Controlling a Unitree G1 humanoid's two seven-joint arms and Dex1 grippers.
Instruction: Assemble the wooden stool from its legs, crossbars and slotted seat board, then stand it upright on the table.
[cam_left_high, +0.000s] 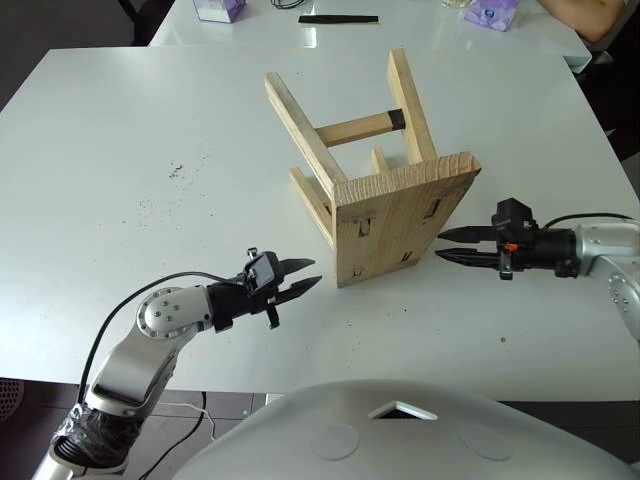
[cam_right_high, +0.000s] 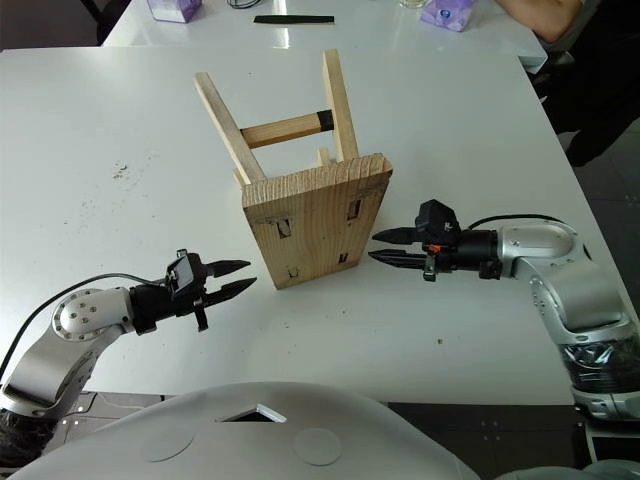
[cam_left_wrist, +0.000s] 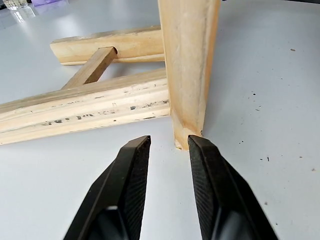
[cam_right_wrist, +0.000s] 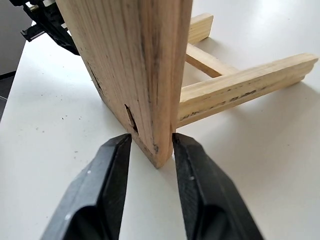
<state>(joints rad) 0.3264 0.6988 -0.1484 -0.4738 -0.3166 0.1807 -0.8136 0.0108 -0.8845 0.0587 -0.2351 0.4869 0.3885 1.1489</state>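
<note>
Pale wooden stool (cam_left_high: 385, 190) on its side on the white bench (cam_left_high: 120, 200), an end effector at each long side of the seat.

I judge it stiff, fairly light, with raw wood that should grip well. The slotted seat board (cam_left_high: 400, 225) stands on one short end, legs (cam_left_high: 300, 125) pointing away from me, so I'd take hold across the board's thickness at its two long sides. My left end effector (cam_left_high: 312, 273) sits low by the board's near left corner, jaws moderately apart and holding nothing. The right end effector (cam_left_high: 442, 246) reaches in level from the right, jaws open just short of the board's edge, not visibly clamped.
</note>
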